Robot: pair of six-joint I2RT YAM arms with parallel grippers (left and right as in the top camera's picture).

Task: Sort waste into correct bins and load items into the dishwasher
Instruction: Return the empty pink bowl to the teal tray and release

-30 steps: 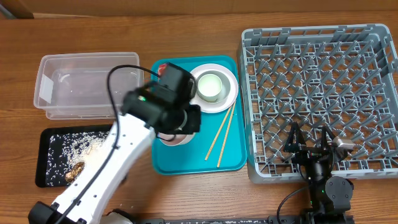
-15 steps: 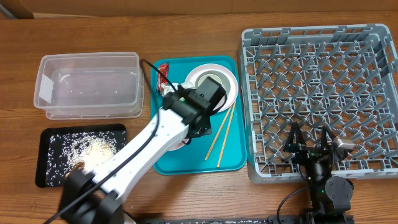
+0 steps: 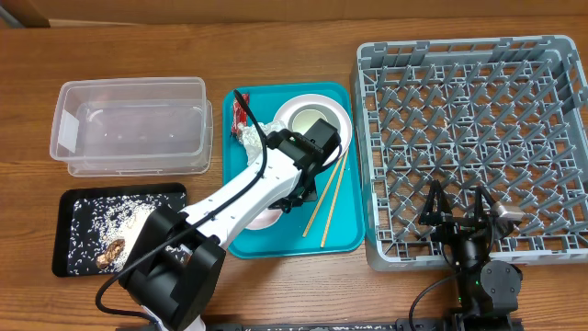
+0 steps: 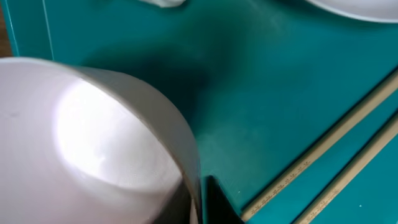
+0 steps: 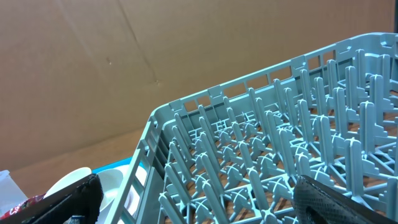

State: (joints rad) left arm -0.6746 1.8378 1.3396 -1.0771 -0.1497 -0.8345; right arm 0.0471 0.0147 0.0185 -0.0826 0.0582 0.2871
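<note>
Left gripper (image 3: 292,195) has swung in low over bowl (image 4: 93,137) on tray (image 3: 344,230) | grip on rim: I can't tell | right gripper (image 3: 457,219) spread wide, empty | bowl goes to rack (image 3: 478,110) next

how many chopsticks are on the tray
2. One chopstick lies on the teal tray just right of the white bowl; the second chopstick lies beside it, nearer the dish rack. The left arm covers part of the tray, so more could be hidden.
</note>
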